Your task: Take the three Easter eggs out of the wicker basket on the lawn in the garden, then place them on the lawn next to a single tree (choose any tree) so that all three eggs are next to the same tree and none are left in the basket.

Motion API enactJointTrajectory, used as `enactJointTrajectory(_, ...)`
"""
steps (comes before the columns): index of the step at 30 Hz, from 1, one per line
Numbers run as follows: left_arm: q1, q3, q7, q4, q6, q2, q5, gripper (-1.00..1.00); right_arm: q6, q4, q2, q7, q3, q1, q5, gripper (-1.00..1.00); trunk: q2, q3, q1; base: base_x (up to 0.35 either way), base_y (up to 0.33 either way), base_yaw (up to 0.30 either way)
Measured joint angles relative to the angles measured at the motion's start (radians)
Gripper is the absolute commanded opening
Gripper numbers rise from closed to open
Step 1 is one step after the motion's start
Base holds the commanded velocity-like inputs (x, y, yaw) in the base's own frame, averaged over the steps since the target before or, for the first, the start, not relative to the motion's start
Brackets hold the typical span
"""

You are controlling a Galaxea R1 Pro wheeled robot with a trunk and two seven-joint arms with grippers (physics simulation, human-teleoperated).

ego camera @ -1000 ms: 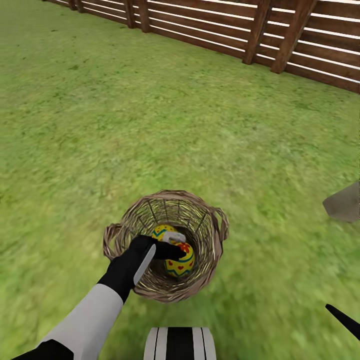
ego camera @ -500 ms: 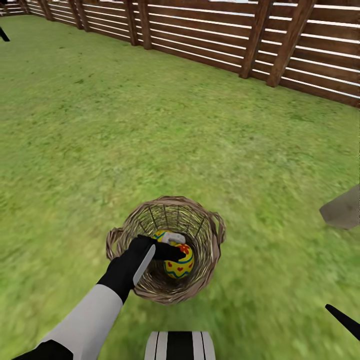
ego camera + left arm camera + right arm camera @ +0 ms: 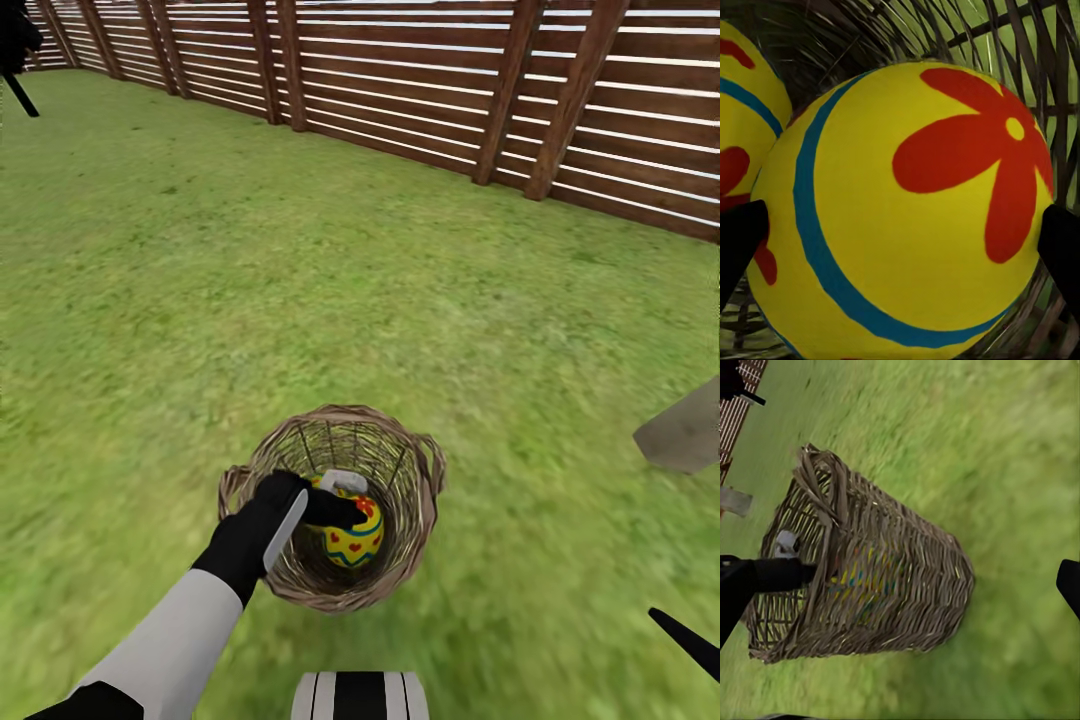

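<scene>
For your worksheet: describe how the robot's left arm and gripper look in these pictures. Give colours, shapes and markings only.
The left arm has a smooth, pale grey forearm shell, black near the elbow. The wrist is black with a slim light grey panel along it. The left gripper has a black finger and a grey finger. No cables or lettering are visible.

We saw the wicker basket standing upright on the lawn, round and brown, open-woven, with a thick braided rim and small loops at its sides. In the right wrist view the basket tapered toward its base, and yellow showed through the weave. Inside it sat a bright yellow egg with red hearts, a red flower and blue zigzag bands. In the left wrist view that egg showed a large red flower and a blue ring, with a second yellow egg touching it. Beyond the grass stood the garden's brown slatted fence.
</scene>
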Motion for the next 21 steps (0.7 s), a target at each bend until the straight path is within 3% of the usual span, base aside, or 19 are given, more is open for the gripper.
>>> enactJointTrajectory(10, 0.000, 0.000, -0.001, 0.000, 0.089, -0.001, 0.003, -1.00, 0.000, 0.000, 0.002, -0.029, 0.011, -0.001, 0.001, 1.00, 0.002, 0.039, -0.005, 0.000, 0.000, 0.000)
enactJointTrajectory(21, -0.001, 0.001, -0.001, -0.001, 0.103, -0.001, 0.002, -1.00, -0.001, 0.000, 0.008, -0.064, 0.015, -0.001, 0.000, 1.00, 0.005, 0.081, -0.009, -0.015, 0.000, 0.000)
